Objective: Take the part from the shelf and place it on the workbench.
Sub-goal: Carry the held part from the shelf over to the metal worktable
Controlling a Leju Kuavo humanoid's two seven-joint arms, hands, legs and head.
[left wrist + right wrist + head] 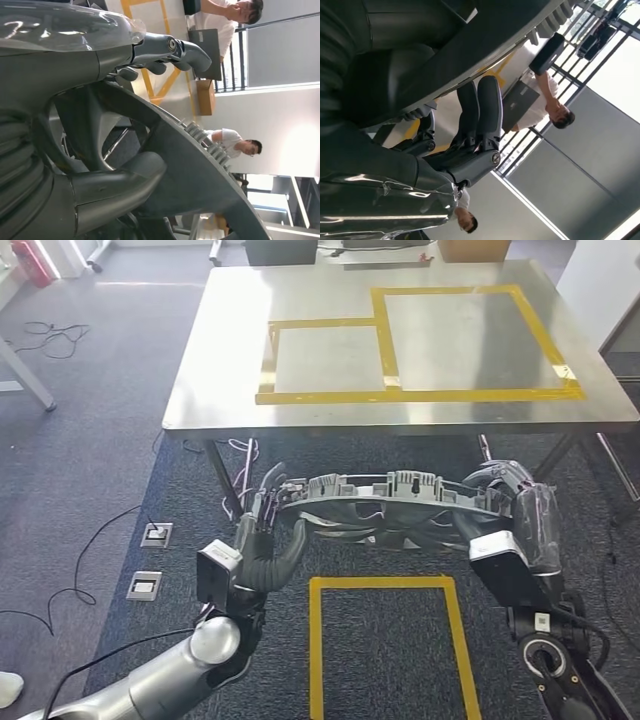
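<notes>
A wide, flat grey part (392,498) with ribbed fins hangs level in front of me, just short of the metal workbench (226,390). My left hand (270,530) grips its left end, thumb under the rim and fingers over the top. My right hand (504,502) holds the right end the same way. In the left wrist view the part (196,175) runs across the thumb (113,187). The right wrist view has the part (471,45) above dark fingers (482,112) curled on its edge.
Yellow tape outlines two rectangles (468,340) on the workbench top. A yellow tape square (389,645) marks the carpet at my feet. Floor sockets (151,560) and cables lie to the left. Boxes stand at the bench's far edge, and people (236,142) sit beyond it.
</notes>
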